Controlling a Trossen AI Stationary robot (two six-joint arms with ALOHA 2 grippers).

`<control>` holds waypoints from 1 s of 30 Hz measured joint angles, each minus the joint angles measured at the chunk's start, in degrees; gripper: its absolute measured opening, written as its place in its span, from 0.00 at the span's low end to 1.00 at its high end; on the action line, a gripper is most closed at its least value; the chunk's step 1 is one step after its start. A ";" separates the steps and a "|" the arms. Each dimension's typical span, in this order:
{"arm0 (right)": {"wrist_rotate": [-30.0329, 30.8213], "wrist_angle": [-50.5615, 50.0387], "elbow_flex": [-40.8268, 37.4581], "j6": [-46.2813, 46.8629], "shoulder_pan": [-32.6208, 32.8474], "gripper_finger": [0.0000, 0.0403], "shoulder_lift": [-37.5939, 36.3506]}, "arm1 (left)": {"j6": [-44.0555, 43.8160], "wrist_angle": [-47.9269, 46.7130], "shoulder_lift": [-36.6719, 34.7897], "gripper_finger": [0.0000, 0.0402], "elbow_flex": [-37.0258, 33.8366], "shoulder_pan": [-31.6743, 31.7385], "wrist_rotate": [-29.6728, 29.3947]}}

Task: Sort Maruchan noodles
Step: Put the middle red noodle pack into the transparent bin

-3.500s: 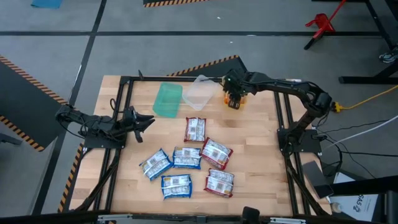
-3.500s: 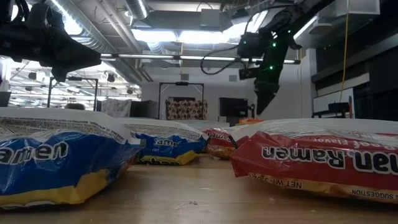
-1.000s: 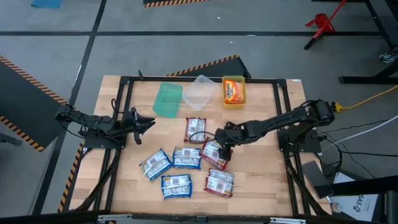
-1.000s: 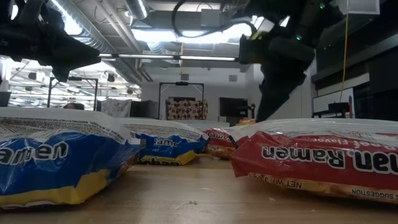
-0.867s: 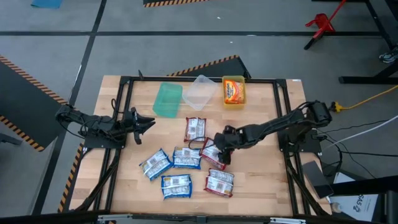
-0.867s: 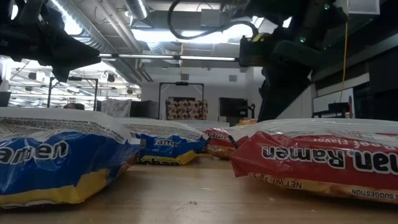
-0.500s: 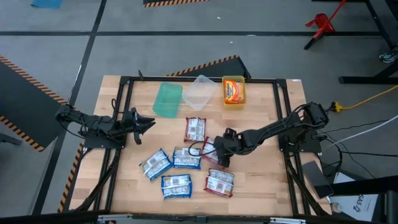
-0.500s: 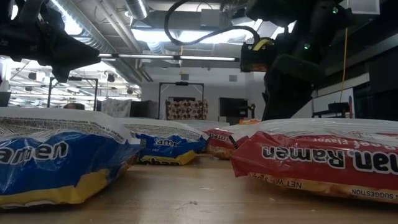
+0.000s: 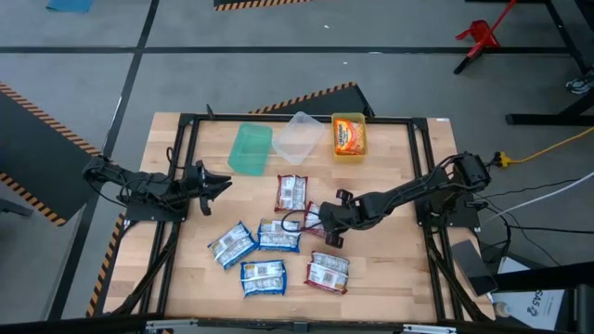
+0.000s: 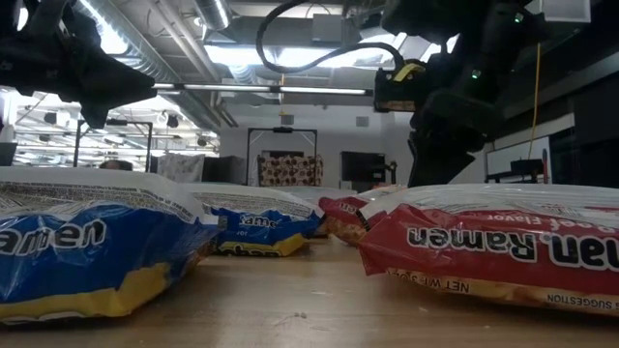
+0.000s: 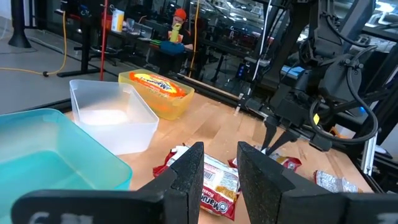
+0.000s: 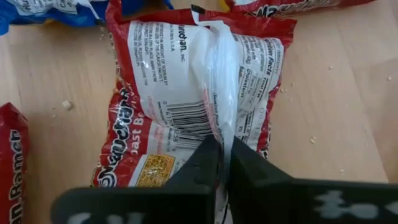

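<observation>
The red Maruchan packet [image 12: 193,106] is pinched by its back seam in the closed right claw [image 12: 221,155], its long axis running straight ahead, well short of the yellow bin [image 9: 349,135].

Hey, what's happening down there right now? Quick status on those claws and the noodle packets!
Right claw shut, pinching the back seam of a red packet mid-table. Left claw open, parked at the table's left edge. Nothing in the way.
</observation>
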 joint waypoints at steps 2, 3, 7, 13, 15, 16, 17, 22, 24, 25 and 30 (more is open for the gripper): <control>-0.04 -0.20 0.14 0.21 0.00 0.01 0.00 | 0.00 0.00 -0.01 0.22 0.00 -0.02 0.00; -0.13 -0.63 0.59 0.20 0.00 0.01 0.03 | 0.02 0.00 0.00 0.22 0.00 -0.01 0.00; 0.18 -2.89 4.65 -1.73 -0.28 0.00 0.19 | 0.02 0.02 0.00 0.22 0.00 0.00 0.00; 3.02 -10.76 12.63 -7.65 -2.54 0.00 0.14 | 0.06 0.00 -0.01 0.22 0.00 0.00 0.00; 3.23 -12.67 14.83 -9.65 -3.70 0.00 0.11 | 0.11 0.00 0.00 0.22 0.00 -0.02 0.00; 3.32 -13.57 15.75 -10.56 -4.27 0.00 0.11 | 0.11 0.00 0.00 0.22 0.00 0.00 0.00; 3.40 -14.03 16.51 -10.78 -4.82 0.00 0.11 | 0.11 0.00 0.00 0.22 0.00 0.00 0.00; -1.58 -13.35 17.18 -10.97 -6.14 0.04 0.09 | 0.23 0.00 0.00 0.22 0.00 -0.01 0.02; -4.04 -12.91 16.47 -10.25 -5.69 0.11 0.07 | 0.85 0.00 -0.02 0.22 0.00 0.00 0.00; -4.43 -12.65 15.81 -9.12 -4.88 0.15 0.07 | 1.43 0.00 0.00 0.22 0.00 -0.02 0.02; 6.63 -0.80 10.34 -7.12 1.32 0.39 -0.42 | 2.97 0.00 -0.01 0.22 0.00 0.00 0.00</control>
